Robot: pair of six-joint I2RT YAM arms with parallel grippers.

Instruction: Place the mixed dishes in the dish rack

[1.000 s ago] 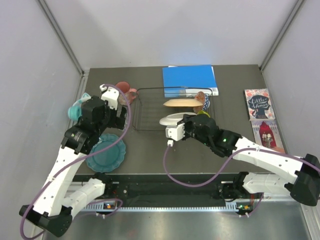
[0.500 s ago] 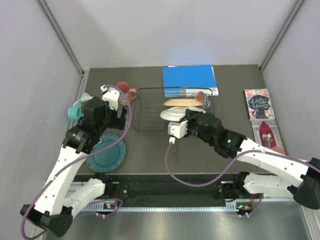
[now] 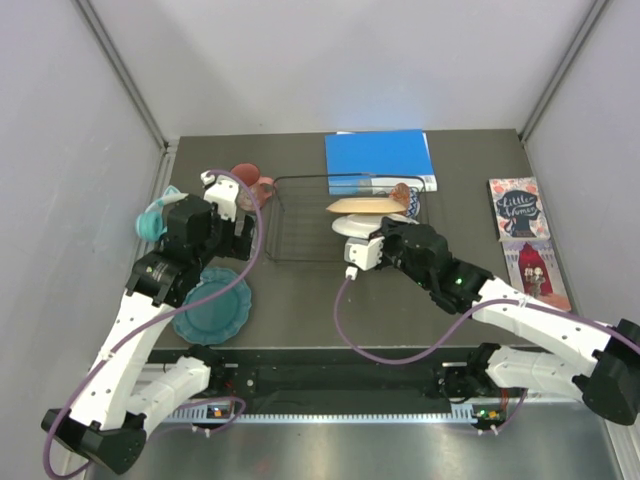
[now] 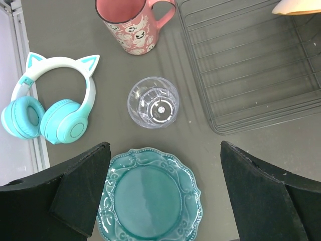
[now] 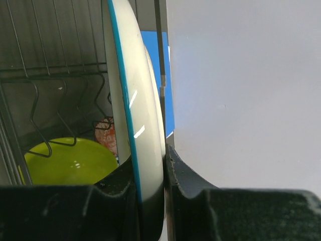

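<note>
- Grey walls close round a dark desk [image 3: 290, 300]; nearest, at lower left of the top view, the teal scalloped plate [image 3: 212, 307] lies flat, not yet loaded.
- Above it the left hand [image 4: 163, 196] hangs wide open, holding nothing; only its wrist view shows the clear cup [image 4: 153, 102], outside the dish rack [image 4: 241, 65].
- Farther in, the right hand [image 5: 150, 186] pinches the white plate [image 5: 135, 100] on edge over the rack, probably to slot it.
- Next, the rim needs lowering between tines; the yellow-green bowl [image 5: 70, 160] behind shows clearly only in the right wrist view.
</note>
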